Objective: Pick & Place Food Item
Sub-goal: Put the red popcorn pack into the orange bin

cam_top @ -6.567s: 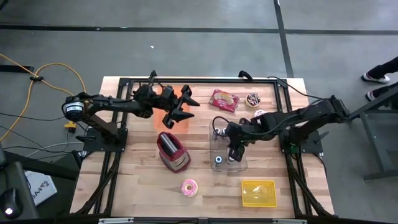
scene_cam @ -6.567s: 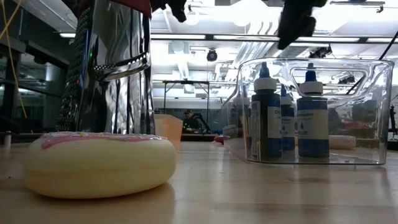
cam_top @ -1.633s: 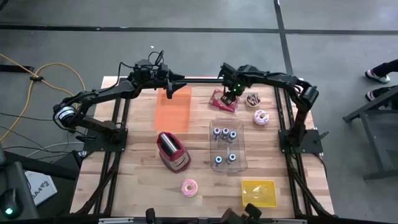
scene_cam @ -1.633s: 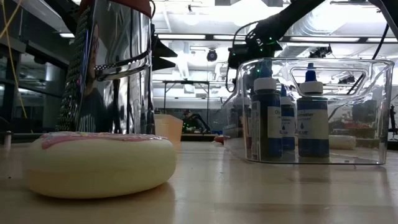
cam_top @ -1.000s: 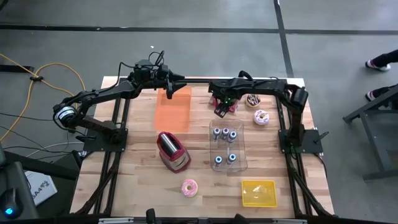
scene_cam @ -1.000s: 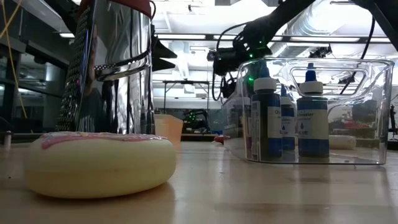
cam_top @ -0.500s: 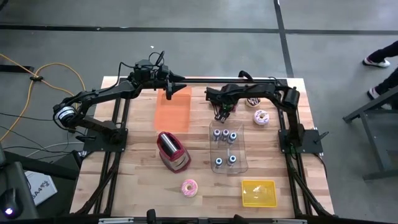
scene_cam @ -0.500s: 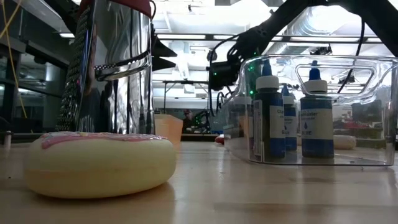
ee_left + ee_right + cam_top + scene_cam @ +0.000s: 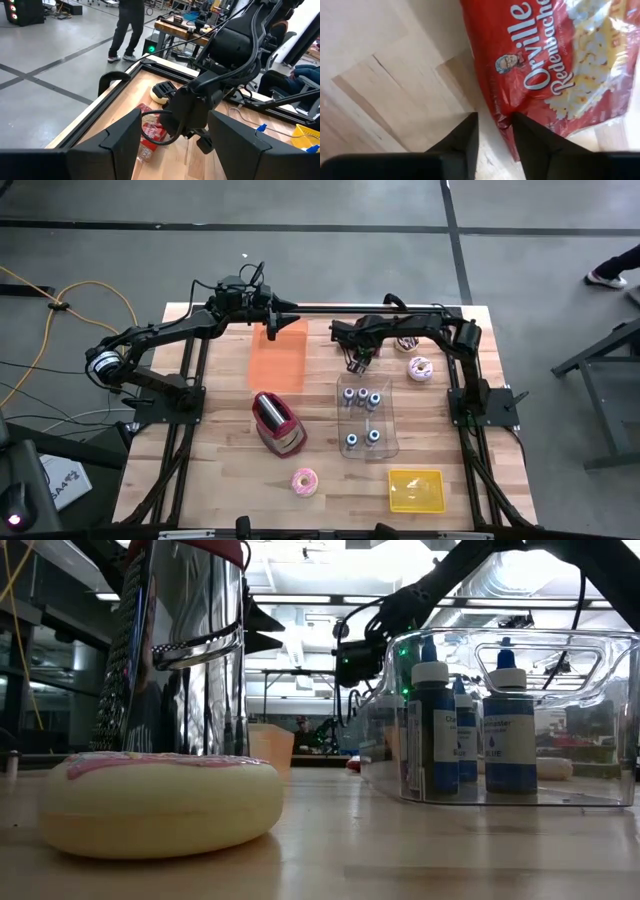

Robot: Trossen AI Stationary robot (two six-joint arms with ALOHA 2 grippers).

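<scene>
The red popcorn packet [image 9: 366, 351] lies flat on the wood near the table's far edge and fills the right wrist view [image 9: 560, 65]. My right gripper [image 9: 353, 360] points down at the packet's edge nearest the table's left, its fingers close together [image 9: 495, 125]. My left gripper [image 9: 285, 313] hangs open in the air over the far end of the orange tray [image 9: 277, 355] and touches nothing. The left wrist view shows the right arm's gripper above the packet [image 9: 150, 132]. My right gripper comes from above, pointing down, at the packet's side edge [image 9: 501, 120]. One finger [image 9: 462, 137] stands over the bare wood beside the edge, the other [image 9: 535, 142] over the wrapper, and the edge puckers between them. The packet still lies on the table.
A clear bin [image 9: 388, 425] of blue bottles stands just nearer than the packet. A white doughnut [image 9: 420, 367] and a chocolate one [image 9: 407, 340] lie to the right. A toaster [image 9: 278, 423], a pink doughnut [image 9: 304, 481] and a yellow container [image 9: 416, 490] sit nearer.
My right gripper has moved a long way toward the table's far edge and come down onto the packet's edge, then kept still for the last half second. The clear bin has shifted slightly in the low view. My left arm has moved across and down.
</scene>
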